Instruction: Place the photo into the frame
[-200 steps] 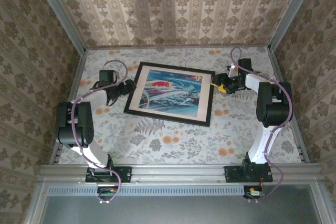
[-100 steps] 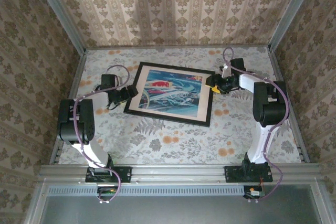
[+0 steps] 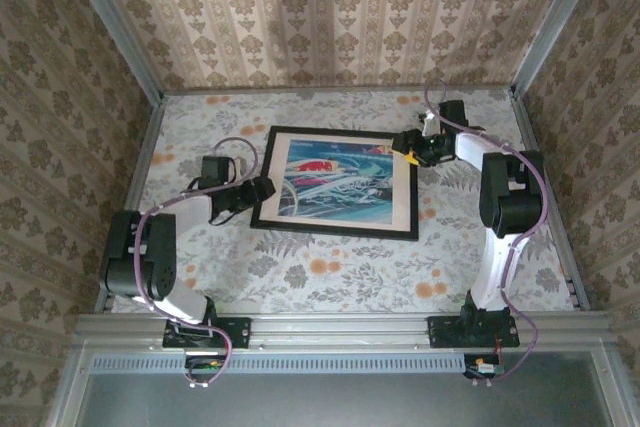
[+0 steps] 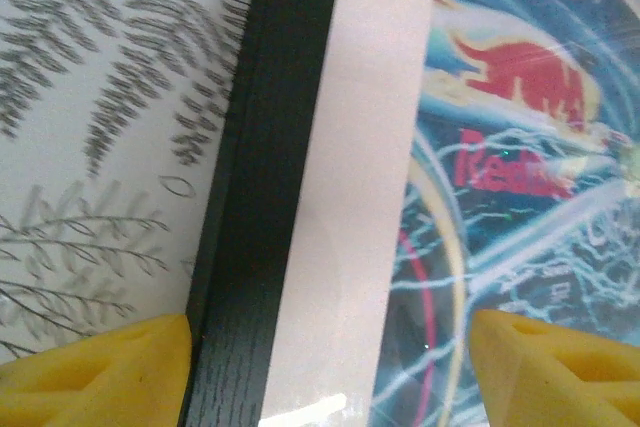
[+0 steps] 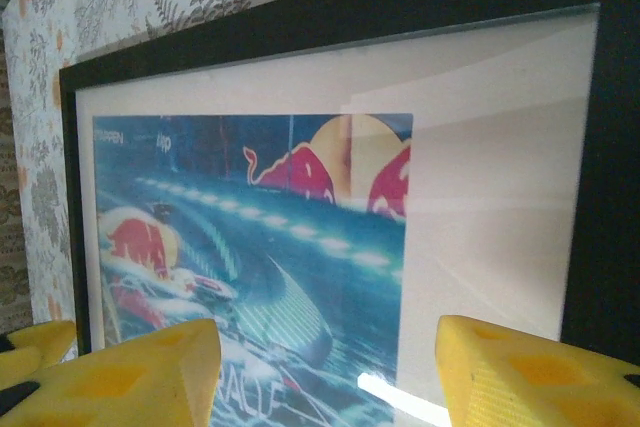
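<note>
We see the frame (image 4: pixel 245 277) as matt black with a fine wood grain. A glossy, clear pane (image 5: pixel 500 177) throws glare over the photo (image 5: pixel 260 247), which is smooth printed paper. The bench (image 4: pixel 90 77) cover looks matt.

i'm seeing a floral tablecloth (image 3: pixel 330 277) covering the table, beige patterned wallpaper (image 3: pixel 340 17) closing it in on three sides, and a metal rail (image 3: pixel 340 326) running along the near edge.

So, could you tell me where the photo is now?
Top view: the photo lies inside the frame mid-table, left gripper at its left edge, right gripper at its far-right corner.
</note>
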